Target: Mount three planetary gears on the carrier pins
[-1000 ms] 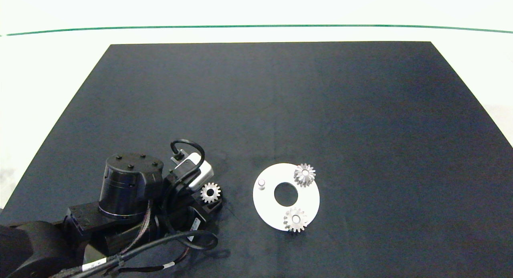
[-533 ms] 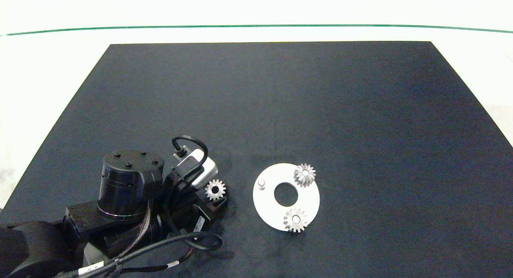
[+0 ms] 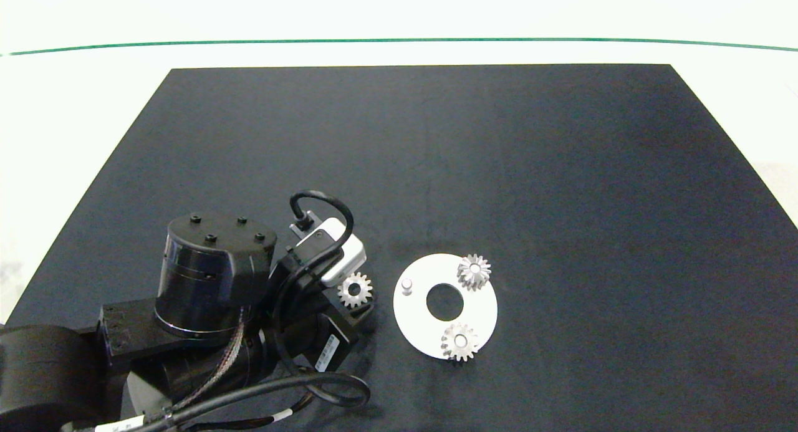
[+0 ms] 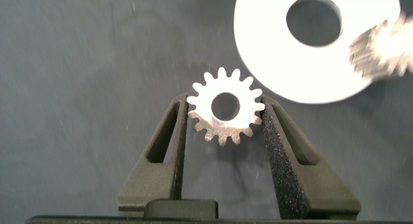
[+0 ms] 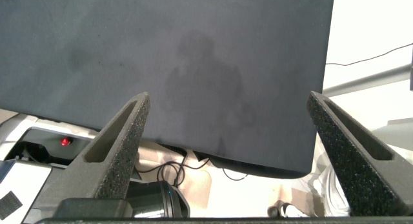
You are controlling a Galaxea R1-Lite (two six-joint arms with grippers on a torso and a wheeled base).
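My left gripper (image 3: 356, 293) is shut on a silver planetary gear (image 3: 355, 290), held flat just left of the white carrier disc (image 3: 419, 323). In the left wrist view the gear (image 4: 226, 113) sits clamped between the two fingers (image 4: 169, 146), with the disc (image 4: 271, 50) beyond them. Two other gears (image 3: 474, 272) (image 3: 460, 341) sit on pins at the disc's far right and near edge. One bare carrier pin (image 3: 407, 285) stands on the disc's left side, close to the held gear. My right gripper (image 5: 229, 114) is open and parked beyond the mat's edge, out of the head view.
A black mat (image 3: 499, 170) covers the table, bordered by white surface with a green line (image 3: 399, 41) at the back. My left arm's body and cables (image 3: 212, 332) fill the near left corner. The right wrist view shows cables and floor (image 5: 193, 166) below the mat edge.
My left gripper has carried the gear to the right and slightly away, closing about a third of the gap to the disc's bare pin. The disc and its two gears have not moved.
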